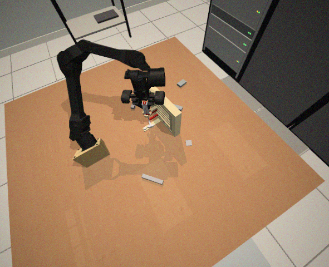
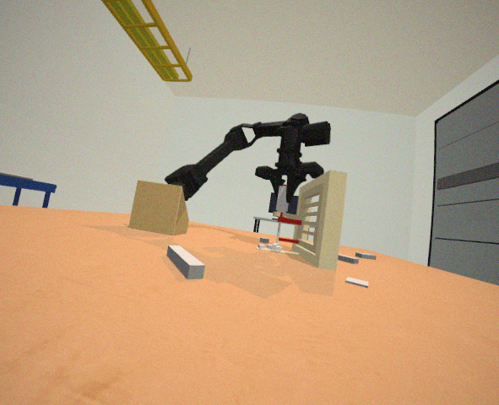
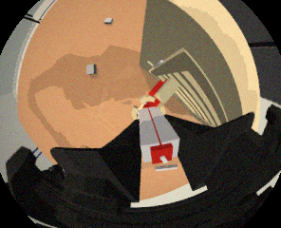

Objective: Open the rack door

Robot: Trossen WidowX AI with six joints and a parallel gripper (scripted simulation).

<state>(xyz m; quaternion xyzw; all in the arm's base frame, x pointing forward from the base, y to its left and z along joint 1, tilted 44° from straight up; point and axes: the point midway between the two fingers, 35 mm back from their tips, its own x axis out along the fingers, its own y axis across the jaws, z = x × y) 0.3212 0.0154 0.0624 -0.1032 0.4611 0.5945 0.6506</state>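
Upright grey-and-white block handle w/ red marks (image 1: pixel 145 108) (image 2: pixel 282 199) (image 3: pixel 159 129) stands just beside the cream slatted upright panel (image 1: pixel 176 120) (image 2: pixel 333 218) (image 3: pixel 196 64), on its slatted side, up off the tabletop. Black two-finger gripper (image 1: pixel 145 108) (image 2: pixel 283 203) (image 3: pixel 151 121) is clamped on the handle, one dark finger each side, pointing down. Below the handle, a red upper bar (image 2: pixel 290 220) & red lower bar (image 2: pixel 289 240) reach toward the panel, w/ a thin pale upright rod (image 2: pixel 278 233) next to them. Can't tell door angle exactly.

Farther out: long pale-grey rectangular bar (image 1: pixel 152 178) (image 2: pixel 186 261) lies on the orange-brown tabletop (image 1: pixel 101 218) (image 2: pixel 241 348) (image 3: pixel 50 81), well apart from the panel; flat pale square piece (image 1: pixel 188 142) (image 2: pixel 356 282) nearer it. Black jointed arm (image 1: pixel 75 94) (image 2: pixel 216 159) rises from a tan wedge base (image 1: pixel 93 155) (image 2: pixel 153 209) & bends over to the handle. Tall dark rack cabinet (image 1: pixel 230 37) (image 2: pixel 476 209) stands past the tabletop edge.
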